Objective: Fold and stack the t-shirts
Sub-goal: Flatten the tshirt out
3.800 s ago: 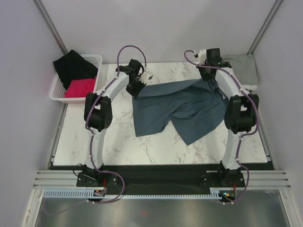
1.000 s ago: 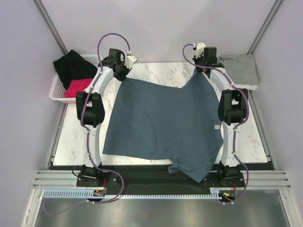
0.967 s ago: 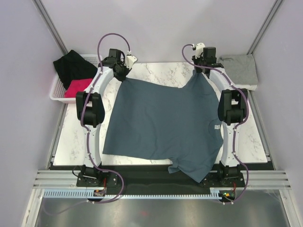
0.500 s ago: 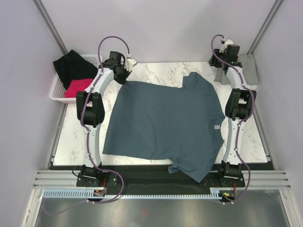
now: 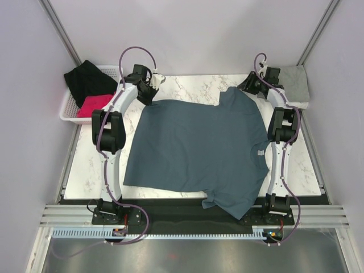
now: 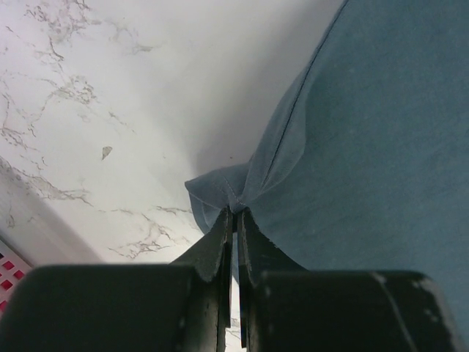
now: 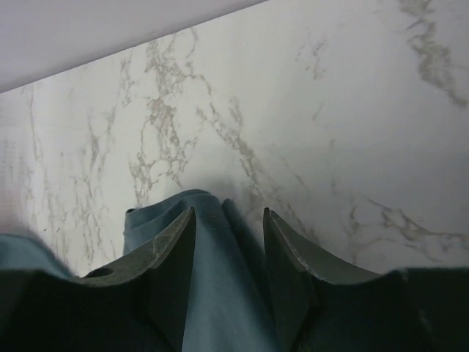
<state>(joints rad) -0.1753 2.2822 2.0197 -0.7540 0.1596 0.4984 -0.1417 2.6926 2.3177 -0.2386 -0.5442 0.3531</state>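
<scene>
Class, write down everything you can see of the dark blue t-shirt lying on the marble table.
The dark blue t-shirt is plain, soft-looking slate-blue cloth. It is spread almost flat on the marble table, its neck to the right with a small white label there. One sleeve reaches past the table's near edge; the other lies at the far right. The left gripper has its jaws shut on the puckered far-left corner. The right gripper has its jaws open astride the far sleeve's edge.

A pinched corner of the slate-blue t-shirt (image 6: 352,147) is vanishing inside the closed left gripper (image 6: 234,214) at eleven o'clock, the right arm (image 5: 282,122) is covering an edge of the grey t-shirt (image 5: 297,79) at two o'clock, and the white label (image 5: 260,152) is showing too small to read.
</scene>
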